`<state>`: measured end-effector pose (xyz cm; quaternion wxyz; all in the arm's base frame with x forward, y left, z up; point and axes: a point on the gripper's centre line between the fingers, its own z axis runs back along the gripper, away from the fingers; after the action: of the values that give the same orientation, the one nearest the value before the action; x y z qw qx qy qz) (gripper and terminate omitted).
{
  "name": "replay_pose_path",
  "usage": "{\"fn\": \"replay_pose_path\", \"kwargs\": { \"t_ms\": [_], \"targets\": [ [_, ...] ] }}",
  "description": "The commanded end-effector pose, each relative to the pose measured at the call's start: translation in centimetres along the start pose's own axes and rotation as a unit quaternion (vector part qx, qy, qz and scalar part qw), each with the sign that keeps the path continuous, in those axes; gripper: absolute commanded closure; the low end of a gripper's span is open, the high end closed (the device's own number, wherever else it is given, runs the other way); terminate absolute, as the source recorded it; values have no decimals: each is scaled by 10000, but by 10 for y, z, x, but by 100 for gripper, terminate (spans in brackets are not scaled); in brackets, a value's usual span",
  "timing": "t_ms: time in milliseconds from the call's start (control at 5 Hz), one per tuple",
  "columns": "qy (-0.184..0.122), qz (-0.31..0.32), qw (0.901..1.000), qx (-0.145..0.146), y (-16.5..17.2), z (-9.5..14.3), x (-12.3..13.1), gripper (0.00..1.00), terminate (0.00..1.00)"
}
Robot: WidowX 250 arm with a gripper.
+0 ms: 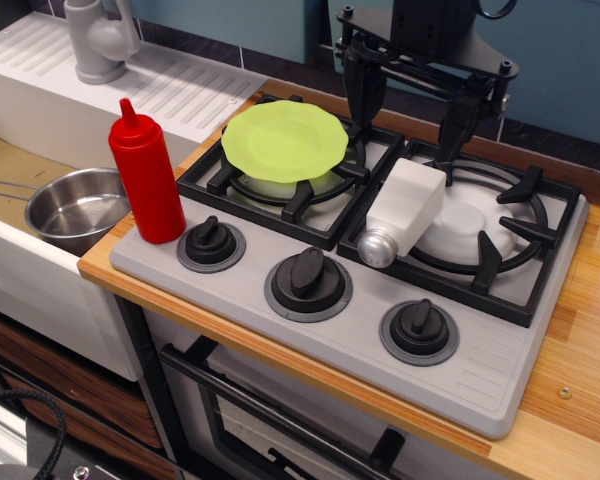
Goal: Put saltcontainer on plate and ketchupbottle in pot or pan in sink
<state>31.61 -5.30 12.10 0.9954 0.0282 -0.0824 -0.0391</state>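
The pincer (412, 125) hangs open at the far side of the stove (380, 300), its two dark fingers spread wide and holding nothing, one over the gap between the burners and the other over the right burner. The saltcontainer (405, 215) lies on its side just near of it, on the right grate; its long axis runs from far right to near left, with the silver cap toward the knobs. So the coming grasp turns on a short reach down and toward the near side, with the fingers closing across the white body rather than along it. The plate (283, 140) rests on the left burner grate, just left of the shaker. The ketchupbottle (146, 177) stands upright at the stove's near left corner, well apart from the pincer. The pot (75, 208) sits in the sink (40, 70) at the left, below the bench (580, 330). One of each: shaker, plate, bottle, pot; three knobs.
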Motion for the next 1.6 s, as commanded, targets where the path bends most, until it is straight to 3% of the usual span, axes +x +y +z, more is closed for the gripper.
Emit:
{"fn": "replay_pose_path", "kwargs": {
  "t_ms": [0, 600, 1400],
  "targets": [
    [0, 0, 10000, 0, 0, 0, 0, 0, 0],
    [-473, 51, 9987, -159, -4, -44, 9, 0, 0],
    [-719, 53, 9967, -381, -4, -63, 8, 0, 0]
  ]
}}
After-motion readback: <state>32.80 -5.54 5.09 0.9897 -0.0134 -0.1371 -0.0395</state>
